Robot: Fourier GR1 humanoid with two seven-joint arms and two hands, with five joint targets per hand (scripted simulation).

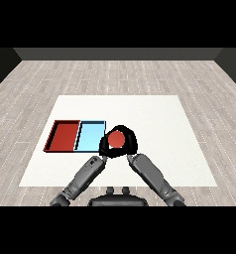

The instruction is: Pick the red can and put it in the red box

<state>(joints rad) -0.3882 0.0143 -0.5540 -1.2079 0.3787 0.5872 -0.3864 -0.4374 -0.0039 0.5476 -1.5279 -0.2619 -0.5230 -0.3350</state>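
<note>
Half done: right robot hand (131,144) curled round red can (117,140), apparently lifted, beside light blue tray (90,135). Left robot hand (103,148) state unclear. Red tray (63,136) holds nothing; transfer remains.

Matt, smooth surfaces on a wood-plank floor

The bench (154,124) top is plain white and matt, without grain. The floor (115,74) looks like pale grey wood planks with visible seams. The red tray (54,135) and light blue tray (90,134) look smooth, like plastic. The red can (117,139) has a flat, even red top. Both forearms look like dull grey metal or plastic with soft highlights.
</note>
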